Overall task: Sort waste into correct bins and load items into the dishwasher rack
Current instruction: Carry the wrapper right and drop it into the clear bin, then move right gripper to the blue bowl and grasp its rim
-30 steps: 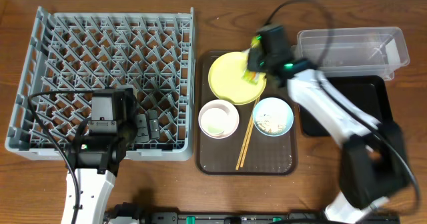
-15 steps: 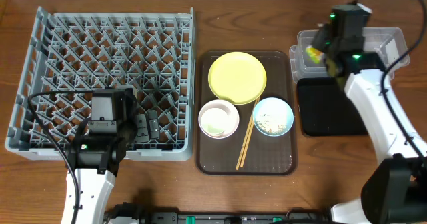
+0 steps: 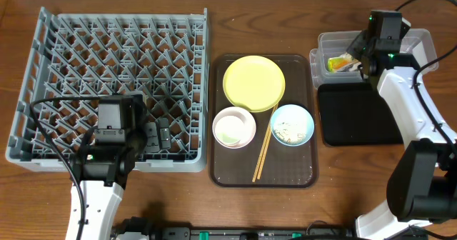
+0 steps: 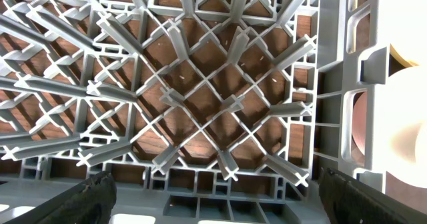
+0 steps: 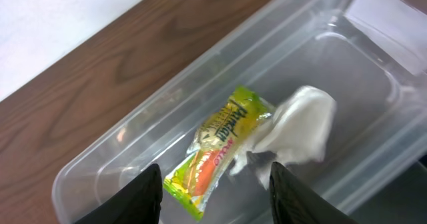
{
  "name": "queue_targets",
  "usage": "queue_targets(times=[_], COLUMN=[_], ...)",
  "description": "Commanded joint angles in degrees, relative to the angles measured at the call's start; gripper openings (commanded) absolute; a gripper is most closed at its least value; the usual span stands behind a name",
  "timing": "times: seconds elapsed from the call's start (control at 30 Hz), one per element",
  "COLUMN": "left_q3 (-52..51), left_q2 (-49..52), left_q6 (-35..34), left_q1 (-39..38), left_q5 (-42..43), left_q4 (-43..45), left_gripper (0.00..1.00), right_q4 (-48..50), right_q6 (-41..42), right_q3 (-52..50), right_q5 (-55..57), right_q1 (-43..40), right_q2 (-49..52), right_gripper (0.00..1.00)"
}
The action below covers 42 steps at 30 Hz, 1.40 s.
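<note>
The yellow-green snack wrapper and the white tissue lie loose in the clear tub; they also show in the overhead view, the wrapper in the tub. My right gripper hangs open and empty just above them. The yellow-green plate, pale bowl, blue bowl with rice scraps and chopsticks sit on the brown tray. My left gripper is open and empty over the grey rack's front edge.
The black tray lies just in front of the clear tub, right of the brown tray. The rack's upright pegs fill the left wrist view, with the pale bowl showing past the rack's right wall.
My right gripper carried the wrapper from the plate rightward to the clear tub and let go of it. The wrapper now lies in the tub beside the tissue. The left arm has not moved.
</note>
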Motion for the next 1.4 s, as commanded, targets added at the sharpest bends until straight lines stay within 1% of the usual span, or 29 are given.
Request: queue_targets(times=[0.0,0.1,0.2,0.27,0.37,0.53,0.63,0.77,0.9,0.97,1.07,1.17,1.23,1.37], left_q3=[1.6,1.6,1.6,1.6,1.6,1.6,1.6,1.6,1.6,1.6,1.6,1.6,1.6,1.6], left_q2=[0.0,0.0,0.0,0.0,0.0,0.0,0.0,0.0,0.0,0.0,0.0,0.0,0.0,0.0], left_q6=[-0.5,-0.5,-0.5,-0.5,-0.5,-0.5,-0.5,-0.5,-0.5,-0.5,-0.5,-0.5,-0.5,-0.5], left_q1=[0.2,0.2,0.2,0.2,0.2,0.2,0.2,0.2,0.2,0.2,0.2,0.2,0.2,0.2], left_q5=[-0.1,0.0,0.0,0.0,-0.1,-0.1,-0.1,-0.1,-0.1,-0.1,-0.1,-0.1,-0.1,-0.1], left_q4=[-0.1,-0.2,-0.1,-0.1,-0.1,-0.1,-0.1,-0.2,-0.2,-0.2,-0.2,-0.2,-0.2,-0.2], left_gripper=[0.98,0.98,0.98,0.98,0.98,0.98,0.98,0.98,0.98,0.98,0.98,0.98,0.98,0.98], right_q4=[0.0,-1.9,-5.8,-10.0,-16.8,-29.4,-33.7,-31.3,-25.7,-22.8,-17.9,-13.8,-12.3,-9.4], right_q6=[-5.9,-9.1,-14.6,-19.4,-22.3,-26.8,-29.6,-29.1,-25.0,-23.1,-22.4,-22.1,-20.6,-18.5], right_q3=[0.4,0.4,0.4,0.4,0.4,0.1,-1.7,-6.4,-12.4,-15.4,-19.5,-23.0,-24.5,-27.2], right_q5=[-4.2,-7.3,-14.7,-20.3,-24.1,-27.0,-25.9,-24.3,-22.2,-20.2,-19.2,-19.1,-18.0,-16.9], right_q1=[-0.2,0.1,0.7,1.7,4.2,12.0,18.3,24.3,28.8,30.4,32.1,33.3,33.5,33.5], right_q2=[-2.4,-5.3,-8.5,-10.6,-12.6,-13.0,-12.6,-12.6,-12.6,-12.6,-12.6,-12.6,-12.6,-12.5], right_gripper=[0.5,0.52,0.55,0.56,0.57,0.61,0.63,0.61,0.53,0.52,0.5,0.4,0.39,0.33])
